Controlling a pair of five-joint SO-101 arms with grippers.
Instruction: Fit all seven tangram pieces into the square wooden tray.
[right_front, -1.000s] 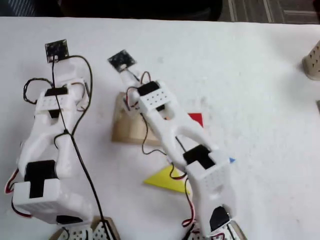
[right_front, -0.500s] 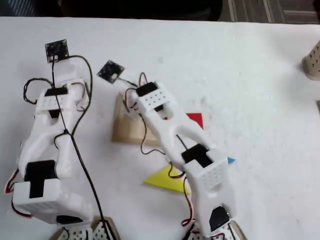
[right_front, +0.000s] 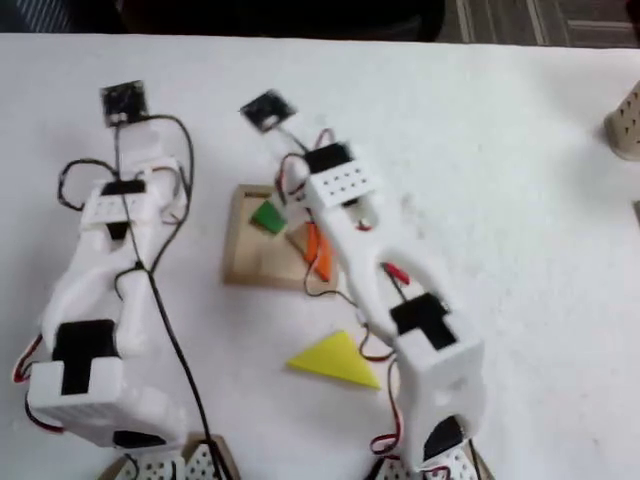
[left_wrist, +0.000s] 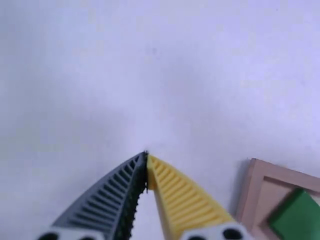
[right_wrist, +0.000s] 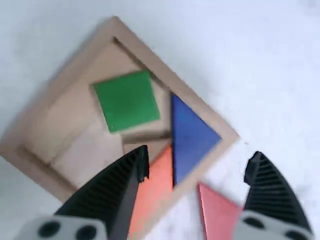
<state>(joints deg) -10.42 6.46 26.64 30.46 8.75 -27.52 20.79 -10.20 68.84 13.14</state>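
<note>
Your right arm's fingers (right_wrist: 120, 185) hung spread wide and empty over the square wooden tray (right_wrist: 60, 82). The tray held a green square piece (right_wrist: 127, 100), a blue triangle (right_wrist: 192, 135) and an orange piece (right_wrist: 157, 185). The orange one reached the rim, and I could not tell if it sat flat. A red triangle (right_wrist: 220, 212) lay just outside that rim, and a yellow triangle (right_front: 335, 358) lay apart on the white surface (right_front: 500, 200). Dropping for the red one risked a finger catching the rim, shoving the tray and unseating the pieces inside. Your left arm's fingers (left_wrist: 175, 195) were pressed together, holding nothing, beside the tray's corner, so nothing braced it.
</note>
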